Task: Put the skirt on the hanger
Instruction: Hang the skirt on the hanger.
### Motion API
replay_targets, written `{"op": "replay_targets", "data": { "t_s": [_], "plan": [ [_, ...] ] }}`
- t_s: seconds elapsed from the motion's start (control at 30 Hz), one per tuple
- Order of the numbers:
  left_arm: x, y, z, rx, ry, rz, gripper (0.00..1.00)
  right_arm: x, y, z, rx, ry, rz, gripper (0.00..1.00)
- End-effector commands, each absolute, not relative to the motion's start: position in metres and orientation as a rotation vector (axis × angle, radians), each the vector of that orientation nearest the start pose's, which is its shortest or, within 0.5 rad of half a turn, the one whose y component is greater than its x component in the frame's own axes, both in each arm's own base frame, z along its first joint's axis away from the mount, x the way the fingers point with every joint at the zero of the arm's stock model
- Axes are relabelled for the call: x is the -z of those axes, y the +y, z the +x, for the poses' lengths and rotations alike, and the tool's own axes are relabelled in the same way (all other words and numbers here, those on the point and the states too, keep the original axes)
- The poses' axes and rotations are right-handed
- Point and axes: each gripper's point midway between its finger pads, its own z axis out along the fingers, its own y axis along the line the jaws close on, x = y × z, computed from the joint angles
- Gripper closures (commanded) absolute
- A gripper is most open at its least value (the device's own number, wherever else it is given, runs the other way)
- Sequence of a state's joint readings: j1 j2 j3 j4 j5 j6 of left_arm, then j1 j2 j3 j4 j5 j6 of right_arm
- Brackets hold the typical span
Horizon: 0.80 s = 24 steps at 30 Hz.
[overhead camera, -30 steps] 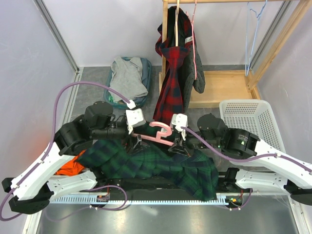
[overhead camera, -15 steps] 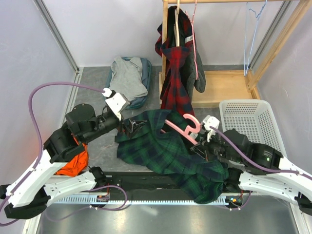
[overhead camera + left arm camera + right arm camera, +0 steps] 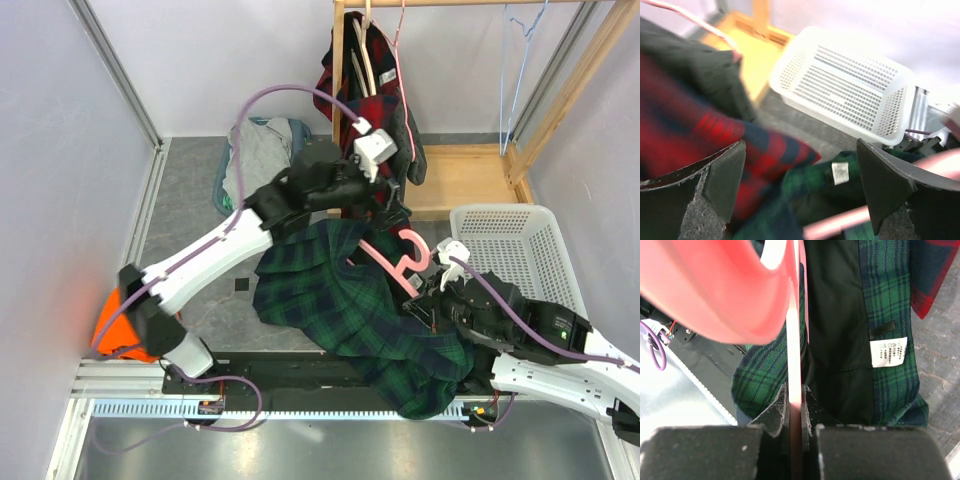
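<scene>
The green plaid skirt lies draped from mid-floor over the near rail, its white label showing. The pink hanger rises out of its top edge. My right gripper is shut on the hanger's thin bar, with the skirt just behind the jaws. My left gripper hovers above the skirt's far edge, beside the hanging red plaid garment. It stands wide open and holds nothing; the skirt's label and the blurred hanger lie below it.
A white basket sits at the right, next to the wooden rack base. A blue wire hanger hangs on the rack. Grey clothes fill a tub at the back left. An orange cloth lies at the left.
My left arm has swung from the skirt's left side up and right to the hanging red garment. My right arm has drawn the hanger and skirt to the right.
</scene>
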<state>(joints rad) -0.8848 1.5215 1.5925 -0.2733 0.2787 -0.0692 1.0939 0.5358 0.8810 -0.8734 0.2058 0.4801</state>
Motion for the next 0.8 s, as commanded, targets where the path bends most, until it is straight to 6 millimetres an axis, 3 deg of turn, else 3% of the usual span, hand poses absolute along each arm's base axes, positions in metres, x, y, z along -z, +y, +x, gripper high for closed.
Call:
{"op": "replay_targets", "data": {
  "t_s": [0.0,0.17,0.3,0.37,0.43,0.53,0.7,0.77],
  "plan": [
    [-0.374,-0.441,0.269,1.091,1.577,0.922,0.05,-0.252,0.169,0.113,-0.781,2.055,-0.397,1.00],
    [-0.345,-0.465,0.286,1.125,1.609,0.922,0.05,-0.250,0.163,0.106,-0.803,2.100,-0.354,1.00],
    [-0.312,-0.469,0.326,0.997,1.705,0.808,0.06,-0.249,0.156,0.104,-0.785,2.139,-0.323,1.00],
    [-0.295,-0.457,0.355,0.875,1.766,0.698,0.07,-0.252,0.151,0.104,-0.769,2.149,-0.297,1.00],
    [-0.290,-0.441,0.377,0.770,1.785,0.588,0.07,-0.250,0.145,0.107,-0.725,2.167,-0.268,1.00],
    [-0.279,-0.415,0.397,0.607,1.812,0.472,0.07,-0.250,0.135,0.113,-0.650,2.189,-0.210,1.00],
    [-0.281,-0.388,0.398,0.503,1.815,0.400,0.06,-0.257,0.120,0.129,-0.508,2.196,-0.075,1.00],
    [-0.281,-0.376,0.399,0.452,1.816,0.372,0.06,-0.264,0.104,0.137,-0.418,2.172,0.000,1.00]
  ]
}}
